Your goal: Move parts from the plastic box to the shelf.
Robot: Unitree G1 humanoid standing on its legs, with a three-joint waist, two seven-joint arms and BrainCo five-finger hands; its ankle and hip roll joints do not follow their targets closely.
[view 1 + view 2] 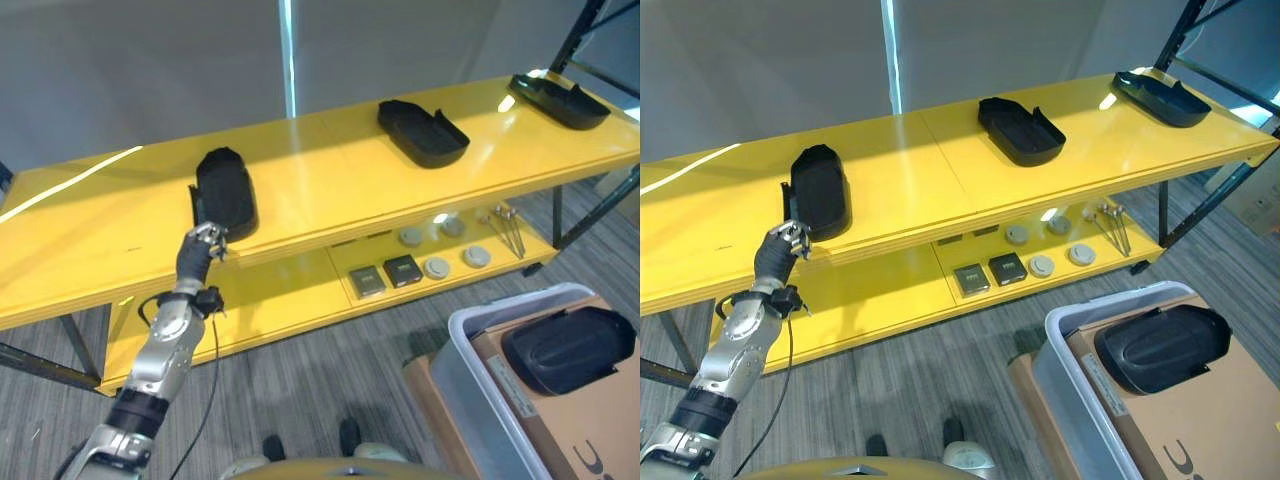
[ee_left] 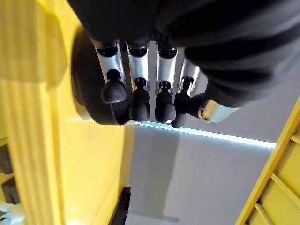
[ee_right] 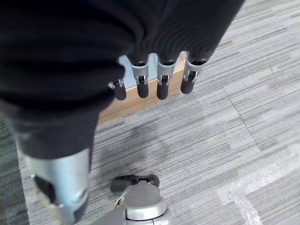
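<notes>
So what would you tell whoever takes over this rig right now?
Left hand: fingers closed, holding nothing, at the front edge of the top shelf beside the nearest black part.
Right hand: open, hanging over the carpet.
Done: three black parts sit on the top shelf, the other two being the middle part and the far part.
Left: one black part lies in the plastic box, on cardboard. Fetch it next.

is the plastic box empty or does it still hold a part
Not empty: one black part lies on cardboard inside the plastic box.
</notes>
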